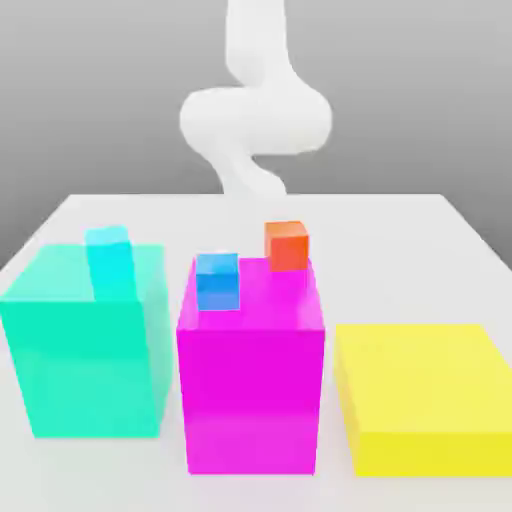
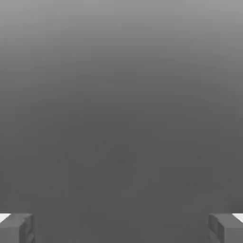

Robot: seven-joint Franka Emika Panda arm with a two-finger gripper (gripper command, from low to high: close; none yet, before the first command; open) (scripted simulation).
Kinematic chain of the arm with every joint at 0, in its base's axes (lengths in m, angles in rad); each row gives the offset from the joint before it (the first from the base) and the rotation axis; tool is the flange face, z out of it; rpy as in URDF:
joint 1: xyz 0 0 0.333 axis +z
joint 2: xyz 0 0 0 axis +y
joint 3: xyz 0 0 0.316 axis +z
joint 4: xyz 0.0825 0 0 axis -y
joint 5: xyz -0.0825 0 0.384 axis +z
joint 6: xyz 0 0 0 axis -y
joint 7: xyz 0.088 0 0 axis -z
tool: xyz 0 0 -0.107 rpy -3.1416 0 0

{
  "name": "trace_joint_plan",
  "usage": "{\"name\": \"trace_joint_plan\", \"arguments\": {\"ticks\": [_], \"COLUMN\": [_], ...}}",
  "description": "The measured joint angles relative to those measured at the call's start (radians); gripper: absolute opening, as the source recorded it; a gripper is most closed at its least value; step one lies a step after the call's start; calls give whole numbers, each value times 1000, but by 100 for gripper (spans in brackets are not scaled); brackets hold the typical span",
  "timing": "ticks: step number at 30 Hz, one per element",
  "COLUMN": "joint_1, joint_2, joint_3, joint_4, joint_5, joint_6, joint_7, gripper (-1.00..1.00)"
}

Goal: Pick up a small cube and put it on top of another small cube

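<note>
The small cube for picking up is in the exterior view. In the exterior view a little blue cube [image 1: 217,281] rests on top of a big magenta cube [image 1: 252,380], and a little orange-red cube [image 1: 287,245] sits at that cube's far edge. A little cyan cube [image 1: 110,260] stands on a big teal cube [image 1: 85,350]. My white arm [image 1: 255,120] rises behind them at the back of the table. In the hand view my gripper [image 2: 121,228] is open, its two fingertips [image 2: 16,228] far apart with nothing between them, facing plain grey.
A large flat yellow block [image 1: 425,410] lies at the exterior view's right, beside the magenta cube. The three big blocks stand in a row near the front of the white table [image 1: 400,230]. Bare table surface stretches behind them toward the arm.
</note>
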Motion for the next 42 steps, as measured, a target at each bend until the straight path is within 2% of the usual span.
{"name": "trace_joint_plan", "arguments": {"ticks": [11,18,27,36,40,41,42], "joint_1": [67,33,-77,-183,-242,-251,-251], "joint_2": [400,659,969,1227,1368,1388,1388], "joint_3": [-245,-335,-359,-388,-333,-322,-322], "joint_4": [81,134,196,248,285,290,290], "joint_5": [166,303,402,373,424,433,433], "joint_6": [37,54,94,173,266,280,280], "joint_7": [-276,-472,-672,-794,-846,-853,-853], "gripper": [0,0,0,0,0,-100,-100]}}
